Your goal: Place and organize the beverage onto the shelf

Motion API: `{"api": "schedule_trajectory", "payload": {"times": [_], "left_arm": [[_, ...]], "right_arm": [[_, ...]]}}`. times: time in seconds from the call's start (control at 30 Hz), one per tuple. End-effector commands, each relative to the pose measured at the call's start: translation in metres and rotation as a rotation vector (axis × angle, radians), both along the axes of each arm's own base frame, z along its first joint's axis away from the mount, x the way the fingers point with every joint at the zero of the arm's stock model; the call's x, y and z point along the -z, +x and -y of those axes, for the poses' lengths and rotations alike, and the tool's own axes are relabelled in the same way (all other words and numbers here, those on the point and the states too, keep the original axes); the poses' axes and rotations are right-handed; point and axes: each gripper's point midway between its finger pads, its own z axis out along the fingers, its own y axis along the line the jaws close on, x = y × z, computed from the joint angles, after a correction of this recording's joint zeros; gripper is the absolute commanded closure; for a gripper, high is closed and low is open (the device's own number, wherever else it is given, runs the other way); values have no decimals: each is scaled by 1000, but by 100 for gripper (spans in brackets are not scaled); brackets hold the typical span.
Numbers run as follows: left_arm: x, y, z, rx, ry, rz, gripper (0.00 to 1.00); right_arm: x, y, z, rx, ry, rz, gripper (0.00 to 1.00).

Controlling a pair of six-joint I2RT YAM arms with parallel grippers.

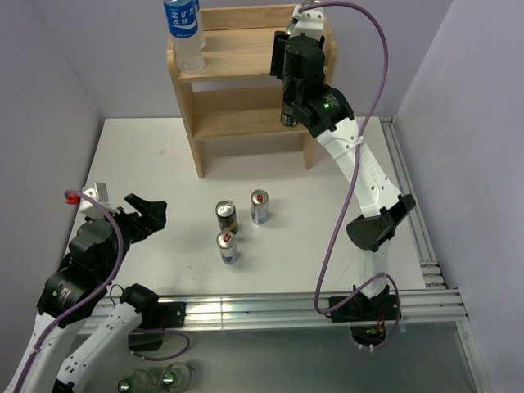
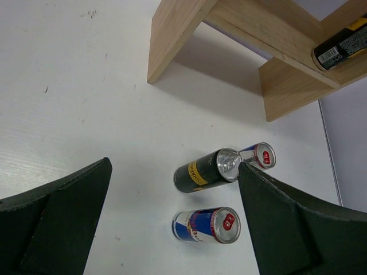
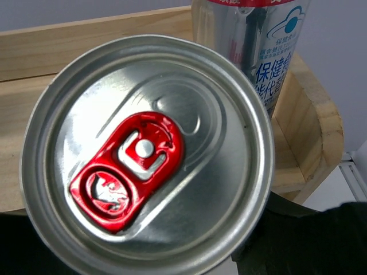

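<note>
The light wood shelf (image 1: pixel 246 90) stands at the back of the table. My right gripper (image 1: pixel 289 113) is at its right end, shut on a silver can with a red tab (image 3: pixel 146 154) that fills the right wrist view. A silver container with blue Chinese print (image 3: pixel 258 46) stands on the shelf (image 3: pixel 69 40) just behind it. A clear water bottle with a blue label (image 1: pixel 184 33) stands on the top tier at the left. My left gripper (image 1: pixel 151 214) is open and empty over the table's left side, apart from the cans.
Three cans stand mid-table: a black and yellow one (image 1: pixel 227 216) (image 2: pixel 203 171), a silver one (image 1: pixel 259 206) (image 2: pixel 261 156), and a blue and silver one (image 1: pixel 228 246) (image 2: pixel 206 224). A dark can (image 2: pixel 341 44) shows on a shelf tier. A small white part of my left arm shows at the left edge.
</note>
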Motion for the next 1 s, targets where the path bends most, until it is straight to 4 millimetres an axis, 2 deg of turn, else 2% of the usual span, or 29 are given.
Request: {"api": "schedule_trajectory", "payload": {"times": [0.0,0.33,0.43,0.47,0.57,0.97], "left_arm": [[-9,-2,-4,-26,-29,24,1],[-7,4,-2,-34,-32,14,1],[-6,5,-2,-37,-34,15,1],[-4,5,-1,-37,-32,11,1],[-4,7,-1,-40,-30,12,1],[0,13,-1,-43,-1,7,1]], "right_arm": [[-16,12,4,12,70,79,100],[13,25,-1,13,77,25,99],[22,28,-3,12,72,8,88],[25,29,-4,11,69,2,81],[33,32,-6,9,67,-13,75],[56,40,-13,6,60,-47,76]]}}
